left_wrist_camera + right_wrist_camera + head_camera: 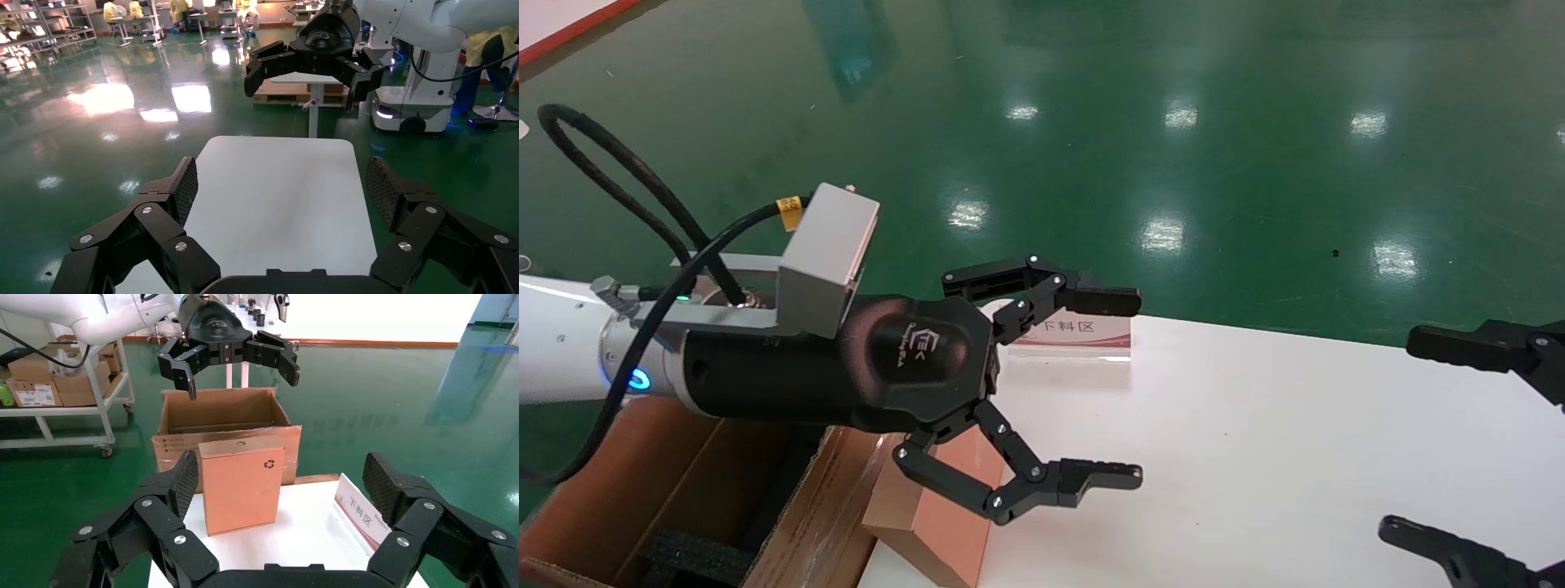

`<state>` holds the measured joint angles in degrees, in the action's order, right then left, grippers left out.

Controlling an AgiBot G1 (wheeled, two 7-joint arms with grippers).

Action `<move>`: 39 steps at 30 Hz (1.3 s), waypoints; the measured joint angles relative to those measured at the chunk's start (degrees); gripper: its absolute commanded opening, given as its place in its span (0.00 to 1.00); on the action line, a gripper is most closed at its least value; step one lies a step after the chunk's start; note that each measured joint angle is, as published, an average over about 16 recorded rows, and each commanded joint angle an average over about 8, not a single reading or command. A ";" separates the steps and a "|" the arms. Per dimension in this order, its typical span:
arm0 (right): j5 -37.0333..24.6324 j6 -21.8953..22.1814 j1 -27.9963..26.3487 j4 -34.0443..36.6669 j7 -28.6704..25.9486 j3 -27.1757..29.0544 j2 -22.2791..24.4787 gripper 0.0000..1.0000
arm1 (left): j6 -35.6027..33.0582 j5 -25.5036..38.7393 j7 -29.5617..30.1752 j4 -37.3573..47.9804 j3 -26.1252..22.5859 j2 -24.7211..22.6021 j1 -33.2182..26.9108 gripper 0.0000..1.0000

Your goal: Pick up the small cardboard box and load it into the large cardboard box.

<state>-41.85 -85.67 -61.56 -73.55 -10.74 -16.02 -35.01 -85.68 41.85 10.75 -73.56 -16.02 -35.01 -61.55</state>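
The small cardboard box [936, 510] stands upright near the left edge of the white table [1295, 449]; in the right wrist view [242, 484] its recycling symbol shows near a top corner. The large cardboard box [682, 482] sits just past that edge, open, with black foam [695, 555] inside, and it shows behind the small box in the right wrist view [220, 416]. My left gripper [1128, 386] hangs open and empty above the small box, apart from it. My right gripper [1406, 433] is open and empty over the table's right side, facing the small box.
A white-and-red sign card [1075, 331] stands at the table's far edge, beside the small box [361, 511]. Shiny green floor surrounds the table. A white cart [55, 386] with cartons stands beyond the large box.
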 measured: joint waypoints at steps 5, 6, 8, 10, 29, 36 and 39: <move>0.00 0.00 0.00 0.00 0.00 0.00 0.00 1.00 | -0.02 -0.05 0.07 0.02 -0.03 -0.03 0.03 1.00; 0.00 0.00 0.00 0.00 0.00 0.00 0.00 1.00 | -0.02 -0.08 0.13 0.06 -0.04 -0.05 0.04 1.00; 0.00 0.00 0.00 0.01 0.00 0.00 0.00 1.00 | 0.01 -0.02 0.28 0.11 -0.11 -0.03 0.03 1.00; 0.00 0.00 -0.01 0.01 0.01 -0.01 0.00 1.00 | 0.11 0.25 0.61 0.16 -0.28 0.04 -0.03 1.00; 0.04 0.00 -0.05 0.06 0.06 -0.09 0.01 1.00 | 1.94 25.24 20.02 -3.65 -11.16 1.19 -15.04 1.00; 0.06 0.01 -0.05 0.06 0.07 -0.12 0.02 1.00 | -2.69 37.87 32.54 -3.94 -21.19 -2.15 -28.59 1.00; 0.07 0.02 -0.06 0.06 0.08 -0.13 0.03 1.00 | -4.34 42.31 38.40 -3.91 -26.72 -3.82 -34.39 1.00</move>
<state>-41.77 -85.66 -61.61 -73.49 -10.66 -16.15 -34.98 -90.01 84.16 49.15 -77.47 -42.74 -38.83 -95.93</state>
